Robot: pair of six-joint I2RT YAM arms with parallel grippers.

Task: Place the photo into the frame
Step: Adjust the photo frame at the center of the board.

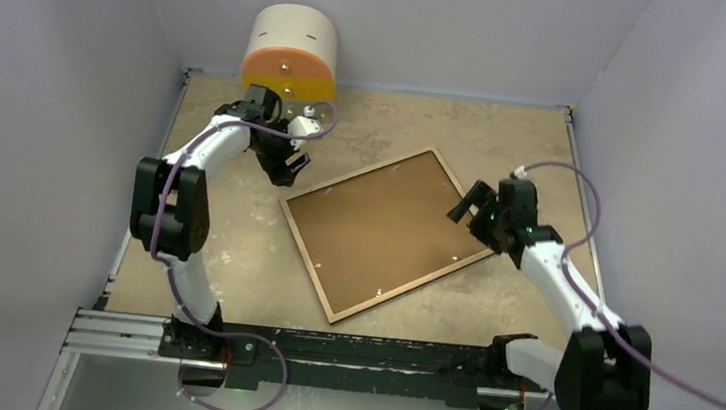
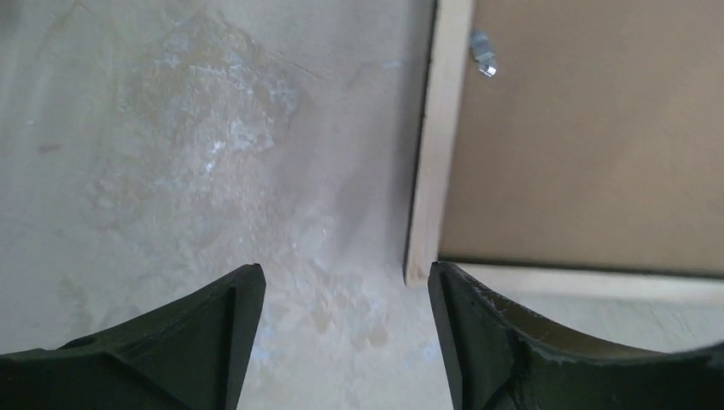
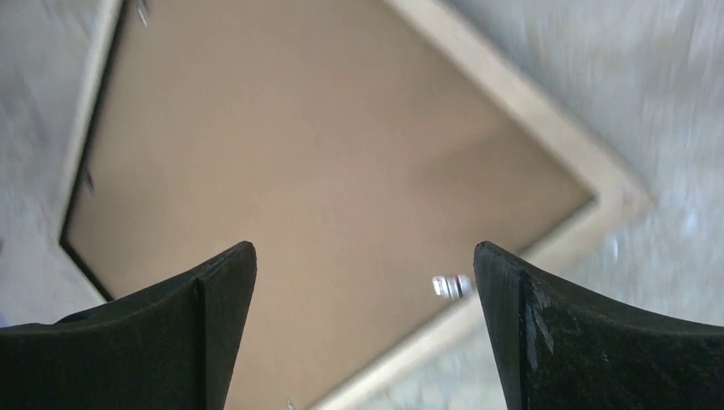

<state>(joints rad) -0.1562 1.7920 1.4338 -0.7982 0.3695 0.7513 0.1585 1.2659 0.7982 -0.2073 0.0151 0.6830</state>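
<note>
The frame (image 1: 307, 260) lies back-up and tilted on the table, its light wood rim around a plain brown backing board (image 1: 382, 227). The photo is not visible. My left gripper (image 1: 292, 166) is open and empty, just off the frame's far-left corner. In the left wrist view the gripper (image 2: 346, 282) hangs over bare table beside the rim (image 2: 440, 128). My right gripper (image 1: 470, 203) is open and empty above the frame's right side. In the right wrist view the gripper (image 3: 365, 256) is over the board (image 3: 324, 162) near the rim (image 3: 529, 102).
A white and orange cylinder (image 1: 291, 52) stands at the back wall behind the left arm. Small metal clips (image 2: 483, 53) (image 3: 450, 285) sit along the frame's inner edge. Walls close in the table on three sides; a metal rail (image 1: 126, 328) runs along the near edge.
</note>
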